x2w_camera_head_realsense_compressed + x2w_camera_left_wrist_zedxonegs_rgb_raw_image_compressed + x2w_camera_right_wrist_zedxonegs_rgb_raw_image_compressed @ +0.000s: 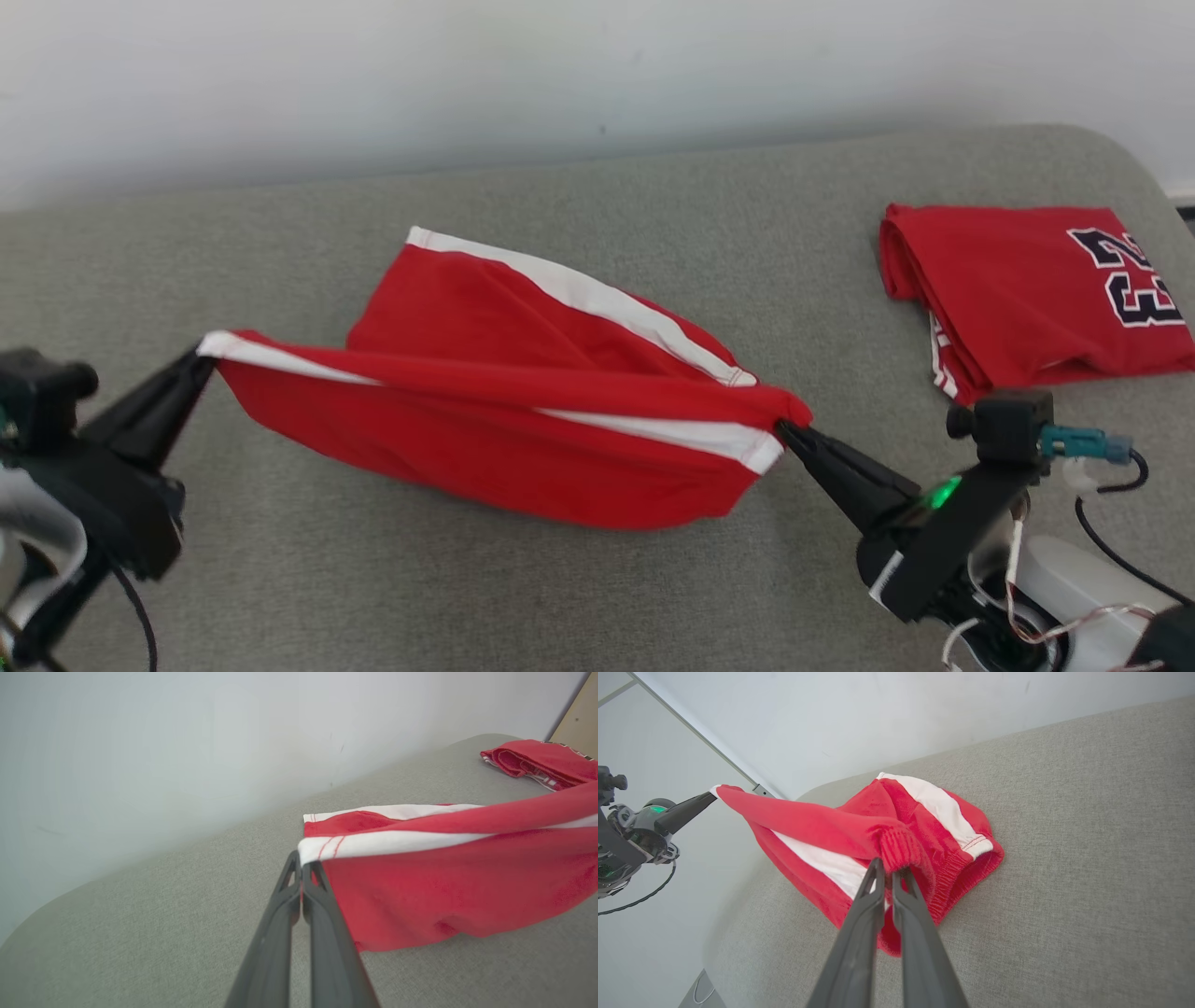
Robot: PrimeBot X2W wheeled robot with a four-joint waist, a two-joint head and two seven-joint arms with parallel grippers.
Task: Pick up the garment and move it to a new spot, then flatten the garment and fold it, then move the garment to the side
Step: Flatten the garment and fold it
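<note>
**Head view:** The red shorts (523,420) sit at centre, stretched taut, with the far leg resting on the grey cushion (560,196). The left gripper (201,359), at 9 o'clock, is clamped on a hem corner. The right gripper (786,429), at 4 o'clock, is clamped on the waistband. A folded jersey (1036,299) lies at 2 o'clock, well apart.

**Left wrist view:** The closed fingers pinch the white stripe's end.

**Right wrist view:** The closed fingers pinch the ribbed elastic.

**Procedure:** Hold even tension and lower both ends together, clear of the jersey.

Stretched garment (485,448) spans centre; folded jersey (1027,289) occupies far right; cushion (373,588) free in front.
</note>
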